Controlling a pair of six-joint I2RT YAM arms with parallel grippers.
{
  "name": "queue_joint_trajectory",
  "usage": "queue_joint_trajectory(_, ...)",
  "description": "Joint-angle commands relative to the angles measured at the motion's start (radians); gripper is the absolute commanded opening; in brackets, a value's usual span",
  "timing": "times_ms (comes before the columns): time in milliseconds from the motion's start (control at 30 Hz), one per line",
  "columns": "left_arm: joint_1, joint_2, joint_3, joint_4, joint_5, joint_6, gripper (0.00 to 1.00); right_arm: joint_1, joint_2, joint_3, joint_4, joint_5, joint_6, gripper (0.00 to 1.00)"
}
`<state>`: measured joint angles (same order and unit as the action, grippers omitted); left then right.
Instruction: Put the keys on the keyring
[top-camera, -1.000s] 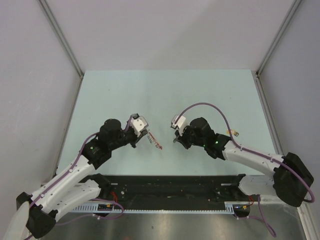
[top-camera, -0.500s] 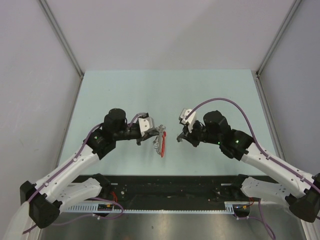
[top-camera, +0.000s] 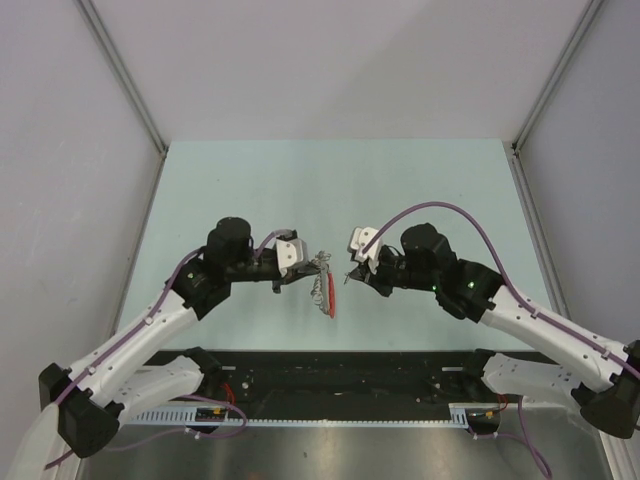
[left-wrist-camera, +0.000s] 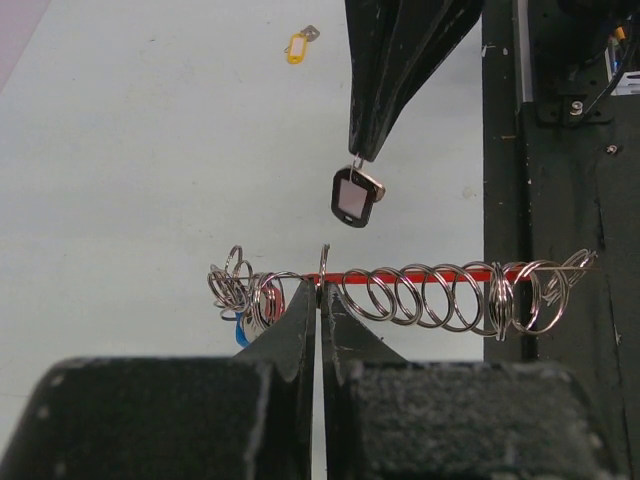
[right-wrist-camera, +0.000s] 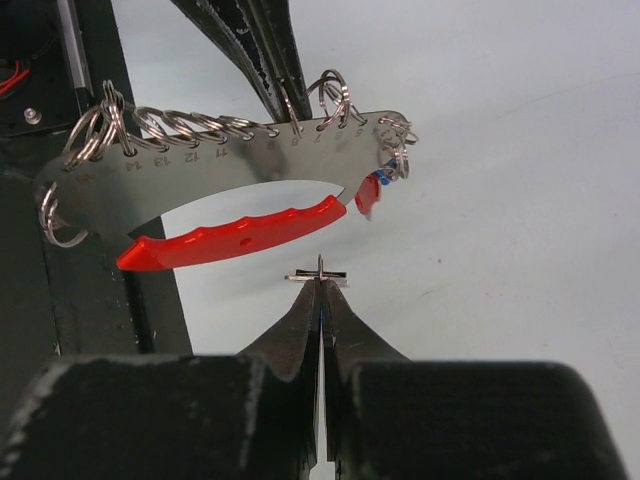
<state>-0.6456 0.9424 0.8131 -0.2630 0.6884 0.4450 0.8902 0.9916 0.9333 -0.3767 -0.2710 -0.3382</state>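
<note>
while the left claw (top-camera: 312, 272) is shut tight on the keyring (top-camera: 325, 290), holding it up off the table (top-camera: 300, 180) between the two arms, the right claw (top-camera: 347, 279) faces it from just beside, pinched together on one small key (left-wrist-camera: 353, 197). from the left wrist view that key has a dark-rimmed head and dangles from the right claw's tips, near the row of wire rings but not touching any of them. the right wrist view shows the keyring side-on: a grey numbered strip with rings strung along its upper edge and the red curved piece (right-wrist-camera: 230, 235) under it, the pinched key just below the red part with a gap between. a blue-headed key (right-wrist-camera: 383, 179) looks to be hanging on a ring at one end already, so i'd say part of the job is done. the held key is not yet threaded, and a yellow-headed key (left-wrist-camera: 295, 47) lies on the table well apart, untouched. what is left, i reckon, is lining the held key up with a ring, working it on, then fetching the yellow one.
</note>
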Motion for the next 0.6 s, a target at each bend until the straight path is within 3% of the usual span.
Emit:
queue_joint_trajectory(0, -0.005, -0.044, -0.011, 0.033, 0.063, 0.024, 0.0, 0.033, 0.019, 0.055, 0.044, -0.001, -0.038, 0.0)
queue_joint_trajectory(567, -0.005, -0.042, -0.011, 0.013, 0.095, 0.057, 0.0, 0.148, 0.099, 0.107, 0.059, 0.115, -0.119, 0.0)
